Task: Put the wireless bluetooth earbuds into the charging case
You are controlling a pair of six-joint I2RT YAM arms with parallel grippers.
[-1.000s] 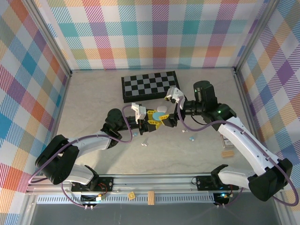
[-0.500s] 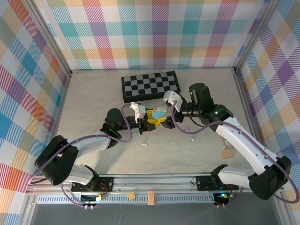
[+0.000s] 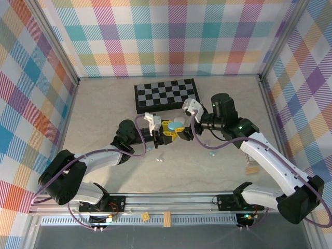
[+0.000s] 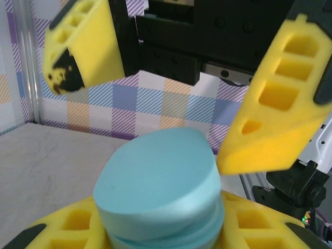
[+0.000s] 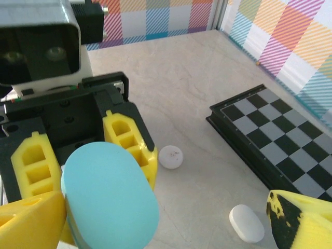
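Wireless bluetooth earbuds [image 3: 160,158] lie loose on surface [image 3: 104,114], nearest my bases, well apart from each other. Beyond them, my left claw [image 3: 172,130] pinches light blue case [image 3: 177,124], lid closed. My right claw [image 3: 183,129] spread wide, fingers either side of case. Farthest, chessboard [image 3: 166,95].

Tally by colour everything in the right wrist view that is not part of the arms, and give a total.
blue case: 1
white rounded pieces: 2
black-and-grey chessboard: 1
Total: 4
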